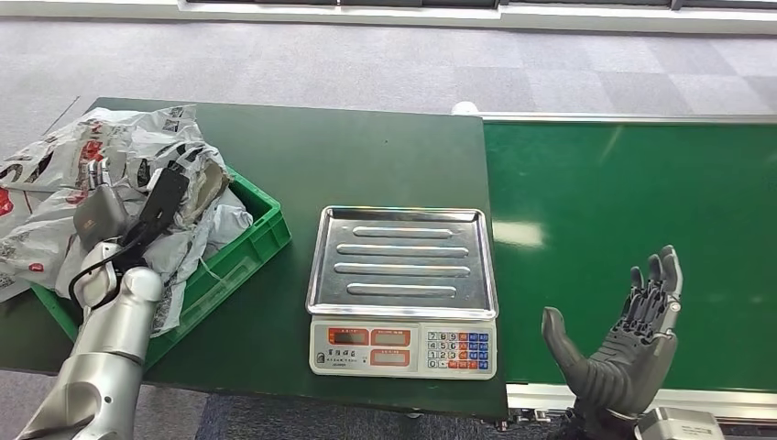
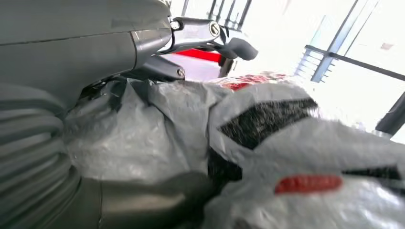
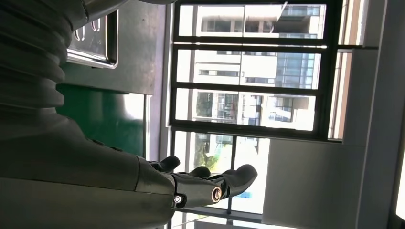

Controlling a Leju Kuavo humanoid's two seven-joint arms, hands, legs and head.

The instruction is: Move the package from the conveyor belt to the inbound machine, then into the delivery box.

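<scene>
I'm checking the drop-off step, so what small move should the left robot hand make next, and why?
Probably let go and lift clear. The left robot hand is down among the grey bags heaped in the green crate, the scale tray is bare, and the right robot hand waits open over the belt.

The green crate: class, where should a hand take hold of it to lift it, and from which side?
Grip the green crate by its exposed long rim beside the scale, coming from above on that side. Judging by the head view, that rim is bare and straight, while soft grey packages heap over the rest and the left hand reaches in.
</scene>
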